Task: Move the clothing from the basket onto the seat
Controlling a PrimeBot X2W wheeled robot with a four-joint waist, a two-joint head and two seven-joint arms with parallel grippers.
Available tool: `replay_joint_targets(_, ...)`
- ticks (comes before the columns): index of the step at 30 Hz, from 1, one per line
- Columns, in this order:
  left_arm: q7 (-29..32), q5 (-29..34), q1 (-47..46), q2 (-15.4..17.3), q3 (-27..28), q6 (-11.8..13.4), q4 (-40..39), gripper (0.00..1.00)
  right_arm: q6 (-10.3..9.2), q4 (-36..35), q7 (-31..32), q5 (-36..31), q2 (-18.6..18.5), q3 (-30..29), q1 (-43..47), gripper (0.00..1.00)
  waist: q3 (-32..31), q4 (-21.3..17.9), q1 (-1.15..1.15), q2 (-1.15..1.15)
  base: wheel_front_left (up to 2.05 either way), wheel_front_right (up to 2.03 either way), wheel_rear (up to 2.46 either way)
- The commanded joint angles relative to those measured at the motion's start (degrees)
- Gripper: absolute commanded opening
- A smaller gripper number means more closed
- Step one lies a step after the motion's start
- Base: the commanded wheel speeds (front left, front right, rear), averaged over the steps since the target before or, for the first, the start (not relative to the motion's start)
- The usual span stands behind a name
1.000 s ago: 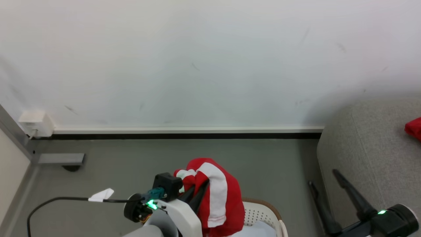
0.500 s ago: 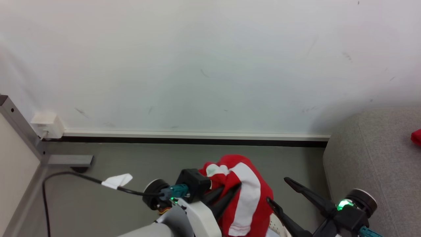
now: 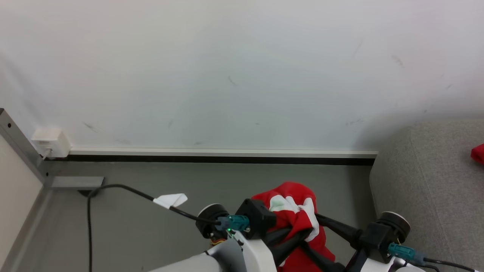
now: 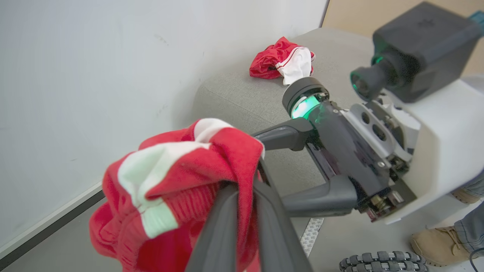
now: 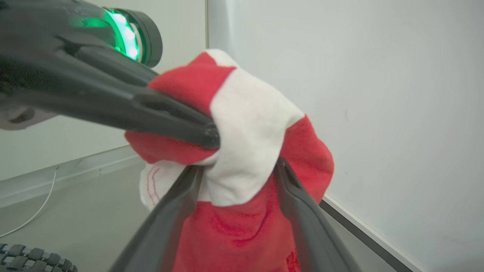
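Red garment (image 3: 293, 211) up in mid-air, near seat (image 3: 427, 181).
Prob. soft, light, floppy: left end effector (image 4: 245, 185) clenched on bunched top; right end effector (image 5: 238, 168) spread wide astride fabric w/o gripping. Best hold: thick fold.

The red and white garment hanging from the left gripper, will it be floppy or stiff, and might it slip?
Probably floppy: the red garment bunches and droops around the left gripper, which is shut on a fold. Likely light, since that one pinch carries it. It looks soft and fuzzy, so slipping seems unlikely.
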Motion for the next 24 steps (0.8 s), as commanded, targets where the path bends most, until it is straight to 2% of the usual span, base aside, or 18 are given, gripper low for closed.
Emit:
replay_joint_targets(1, -0.43, -0.71, 0.30, -0.35, 0.09, -0.34, 0.29, 0.00, -0.15, 0.67, -0.61, 1.01, 0.12, 0.30, -1.11, 0.00, -0.08, -0.12, -0.01, 0.00, 0.00, 0.00, 0.00)
replay_joint_targets(6, -1.10, -0.76, 0.10, -0.50, 0.42, -0.46, 0.86, 0.00, -0.15, 2.64, -1.83, 3.74, -0.77, 1.34, -1.86, 0.00, -0.01, -0.33, -0.01, 0.00, 0.00, 0.00, 0.00)
replay_joint_targets(11, -2.54, 0.53, 0.19, -0.15, 0.97, 0.65, 1.42, 0.00, -0.18, 3.97, -2.22, 5.37, -1.27, -0.83, -0.94, 0.00, 0.34, -0.89, -0.01, 0.00, 0.00, 0.00, 0.00)
replay_joint_targets(12, -3.05, 0.68, 0.39, -0.17, 1.17, 1.00, 1.52, 0.29, -0.19, 4.06, -2.27, 5.31, -1.40, -1.38, -0.75, 0.00, 0.43, -1.12, -0.01, 0.00, 0.00, 0.00, 0.00)
replay_joint_targets(13, -3.23, 0.69, 0.63, -0.25, 1.26, 1.23, 1.68, 0.73, -0.19, 4.09, -2.29, 5.23, -1.52, -1.94, -0.57, 0.00, 0.52, -1.37, -0.01, 0.00, 0.00, 0.00, 0.00)
replay_joint_targets(14, -3.49, 0.72, 0.84, -0.30, 1.28, 1.36, 1.98, 1.00, -0.20, 3.91, -2.23, 4.95, -1.63, -2.84, -0.41, 0.00, 0.62, -1.66, -0.01, 0.00, 0.00, 0.00, 0.00)
replay_joint_targets(19, -4.78, 1.30, 1.35, -0.75, 1.61, 2.49, 4.08, 1.00, -0.17, 1.70, -2.30, 3.13, -2.07, -6.39, 0.69, 0.00, 1.43, -4.34, -0.01, 0.00, 0.00, 0.00, 0.00)
replay_joint_targets(24, -6.30, 1.60, 1.45, -1.59, 2.13, 3.20, 5.94, 1.00, -0.16, -0.91, -2.31, 1.21, -3.47, -10.42, 1.44, 0.00, 2.74, -9.36, -0.01, 0.00, 0.00, 0.00, 0.00)
